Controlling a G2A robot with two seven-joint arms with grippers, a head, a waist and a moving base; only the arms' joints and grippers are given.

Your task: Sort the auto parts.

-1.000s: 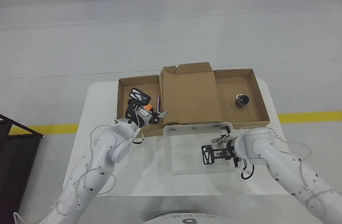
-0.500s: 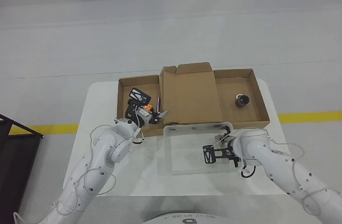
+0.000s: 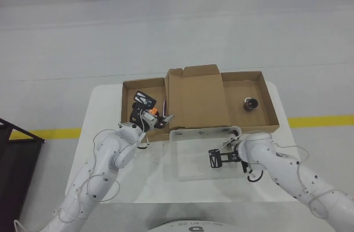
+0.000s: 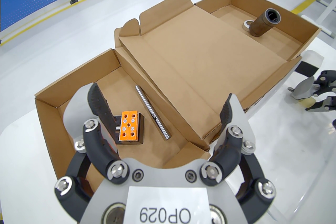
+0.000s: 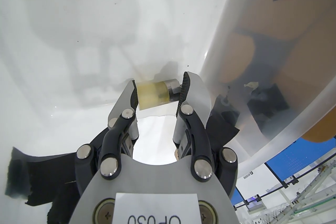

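so this looks like the pick half of a sort. the right jaws are down inside the clear bin [image 3: 188, 153], which sits on the white surface [image 3: 159, 191] right in front of the cardboard box [image 3: 194, 98]. they're narrowed onto a small part [image 5: 152, 96], a stubby yellowish see-through cylinder with a metal tip. it's pinched end to end, one pad on the yellow end and the other on the metal, near one of the bin's walls. can't tell if it's off the bin floor or resting on it.

the left jaws hang wide apart with nothing in them, over the box's left compartment. in there lie an orange block [image 4: 129, 126] and a thin metal rod [image 4: 152, 112], near each other but not touching. the right compartment has a brown sleeve [image 4: 265, 22] with a pale ring [image 4: 246, 24] right against it. a folded flap covers the middle.

my guess for next is a straight lift to clear the bin wall, then over the box's front wall into a compartment, lower and let go. the right one is nearer and holds the roundish stuff, so that'd be my bet. an end-to-end pinch on something that small could slip, so i'd want the lift slow.
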